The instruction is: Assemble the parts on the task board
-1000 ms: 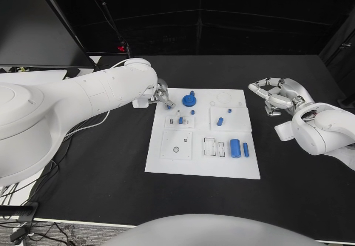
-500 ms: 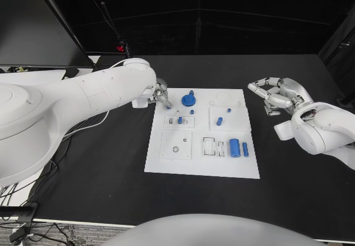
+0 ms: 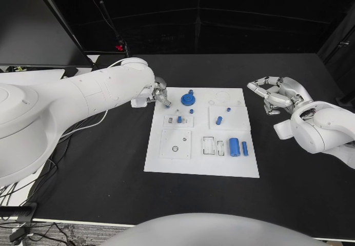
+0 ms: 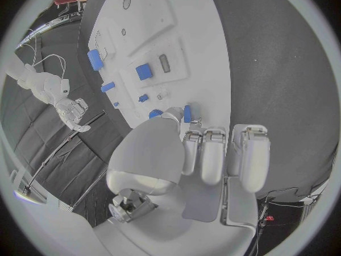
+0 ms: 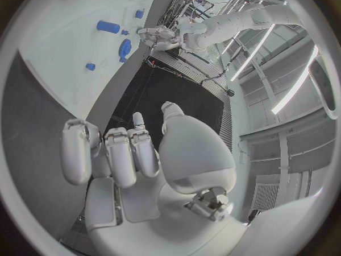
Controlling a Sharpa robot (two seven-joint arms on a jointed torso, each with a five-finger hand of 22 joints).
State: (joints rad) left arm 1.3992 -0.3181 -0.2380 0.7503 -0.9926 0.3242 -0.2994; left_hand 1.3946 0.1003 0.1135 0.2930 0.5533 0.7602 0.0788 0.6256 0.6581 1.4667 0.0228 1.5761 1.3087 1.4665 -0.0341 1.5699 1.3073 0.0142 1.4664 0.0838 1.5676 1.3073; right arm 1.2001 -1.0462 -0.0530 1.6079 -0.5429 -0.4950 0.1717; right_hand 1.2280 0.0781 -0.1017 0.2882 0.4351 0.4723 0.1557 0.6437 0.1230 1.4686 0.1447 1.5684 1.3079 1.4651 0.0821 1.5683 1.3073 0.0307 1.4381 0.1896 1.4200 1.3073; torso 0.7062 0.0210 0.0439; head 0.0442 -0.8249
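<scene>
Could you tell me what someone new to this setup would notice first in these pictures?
Probably the white task board in the middle of the black table, dotted with small blue parts; the round blue part at its far edge stands out. The left hand hovers at the board's far left corner, the right hand off its right side.

I counted one task board on one table. Blue parts on the board came to seven: one round knobbed piece, one large cylinder, one slim bar beside it, one short peg, one upright piece and two small studs. My hands: two, the left hand and the right hand.
</scene>
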